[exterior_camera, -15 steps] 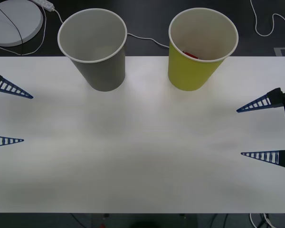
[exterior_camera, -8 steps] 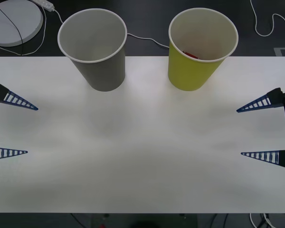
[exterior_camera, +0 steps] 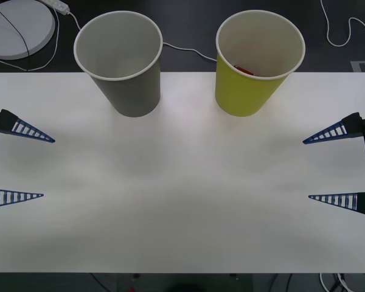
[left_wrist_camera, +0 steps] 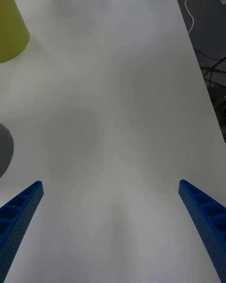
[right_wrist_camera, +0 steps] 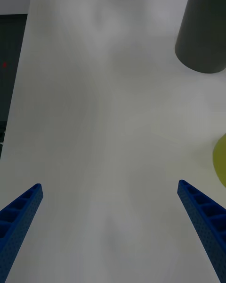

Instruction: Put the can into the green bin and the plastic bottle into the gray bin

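Looks like a lab test setup to me: plain white bench [exterior_camera: 182, 201], dark floor behind it with loose white cables [exterior_camera: 344, 33] and a round white disc [exterior_camera: 18, 27].

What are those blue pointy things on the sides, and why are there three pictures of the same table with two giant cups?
The blue pointy things are a robot's fingers. It has two arms, each ending in a two-finger gripper. The big picture comes from a camera above the arms: the left gripper and the right gripper sit at the table's sides, both open and holding nothing. The other two pictures come from cameras on each wrist, looking across the white table. The giant cups are bins: a gray bin and a green bin. Something red, maybe the can, peeks from inside the green one.
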Robot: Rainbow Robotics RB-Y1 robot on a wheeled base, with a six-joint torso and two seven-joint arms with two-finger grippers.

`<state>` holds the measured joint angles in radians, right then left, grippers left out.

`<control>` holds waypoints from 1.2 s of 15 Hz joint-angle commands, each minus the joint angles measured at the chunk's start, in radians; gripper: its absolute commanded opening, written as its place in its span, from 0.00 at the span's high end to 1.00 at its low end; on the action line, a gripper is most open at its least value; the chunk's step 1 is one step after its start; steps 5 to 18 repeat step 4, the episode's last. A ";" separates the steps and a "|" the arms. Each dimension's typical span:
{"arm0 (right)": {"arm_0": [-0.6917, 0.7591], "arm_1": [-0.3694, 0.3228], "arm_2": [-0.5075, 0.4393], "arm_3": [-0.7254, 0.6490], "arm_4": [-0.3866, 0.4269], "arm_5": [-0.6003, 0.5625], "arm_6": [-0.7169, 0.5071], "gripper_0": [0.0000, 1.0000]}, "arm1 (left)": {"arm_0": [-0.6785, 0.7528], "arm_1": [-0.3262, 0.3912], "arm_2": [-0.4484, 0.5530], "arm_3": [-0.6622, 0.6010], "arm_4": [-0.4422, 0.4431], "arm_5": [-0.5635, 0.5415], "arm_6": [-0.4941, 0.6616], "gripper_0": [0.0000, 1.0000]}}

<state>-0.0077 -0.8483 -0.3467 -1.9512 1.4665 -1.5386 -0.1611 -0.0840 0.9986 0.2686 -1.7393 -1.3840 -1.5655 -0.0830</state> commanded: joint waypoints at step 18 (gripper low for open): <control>0.000 0.000 0.000 0.000 0.000 0.000 0.000 0.00 | 0.000 0.000 0.000 0.000 -0.001 0.001 0.000 0.00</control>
